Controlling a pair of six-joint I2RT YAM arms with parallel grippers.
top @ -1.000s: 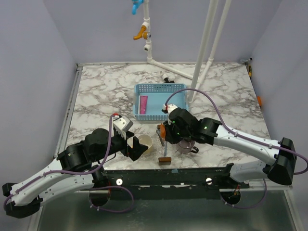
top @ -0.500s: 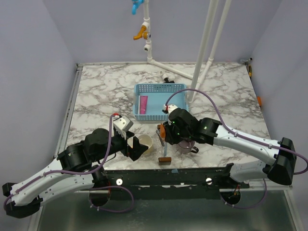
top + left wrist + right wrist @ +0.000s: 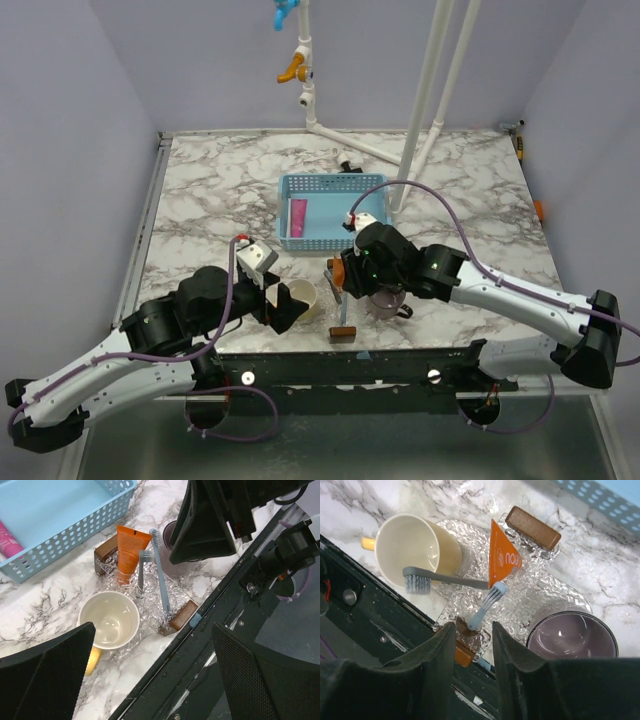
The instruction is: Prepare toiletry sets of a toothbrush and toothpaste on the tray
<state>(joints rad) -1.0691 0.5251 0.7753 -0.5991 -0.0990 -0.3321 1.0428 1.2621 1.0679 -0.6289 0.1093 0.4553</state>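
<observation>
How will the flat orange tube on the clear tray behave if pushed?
The flat orange squeeze tube looks soft, so it would probably dent. Lying on the bumpy clear tray, it should slide, not roll. The pale blue toothbrush touching it may shift too.

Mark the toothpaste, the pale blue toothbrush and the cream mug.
toothpaste (image 3: 131, 550), left wrist view, middle of the orange tube.
pale blue toothbrush (image 3: 161, 577), left wrist view, middle of its handle.
cream mug (image 3: 107, 622), left wrist view, bare inside bottom.
</observation>
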